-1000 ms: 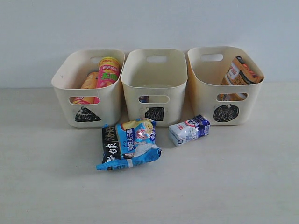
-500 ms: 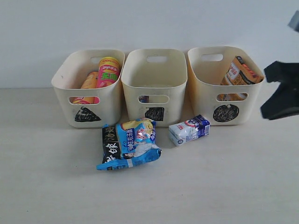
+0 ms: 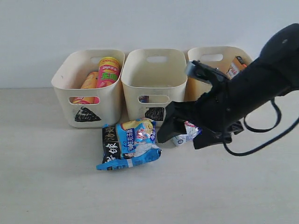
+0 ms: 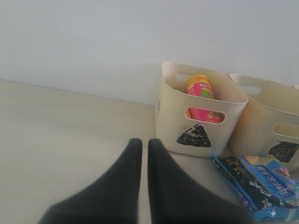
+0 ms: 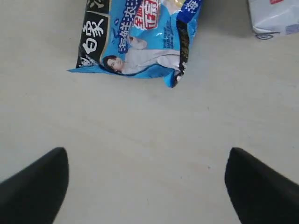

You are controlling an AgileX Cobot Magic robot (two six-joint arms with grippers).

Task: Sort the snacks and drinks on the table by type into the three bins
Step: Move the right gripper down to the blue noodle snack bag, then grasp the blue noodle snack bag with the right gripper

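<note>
While the right hand (image 5: 147, 156) hangs low over the table (image 3: 56, 186) with its two fingers spread far apart and nothing between them, the blue-black bag (image 3: 128, 144) lies flat just left of it. The bag's long way seems to run from far to near, and its near edge sits a bit crooked. The white and blue carton (image 3: 185, 135) is just right of the bag. It is mostly hidden behind the hand, so I cannot tell which way it points. The left hand (image 4: 141, 142) is closed tight and holds nothing. In the left bin (image 3: 112, 107), the one with the triangle, the pink can (image 3: 108, 73) stands up straight with its yellow lid on top. The yellow can (image 3: 89, 81) leans beside it. The orange-brown bag (image 3: 235, 67) stands on end in the right bin (image 3: 224, 48).
</note>
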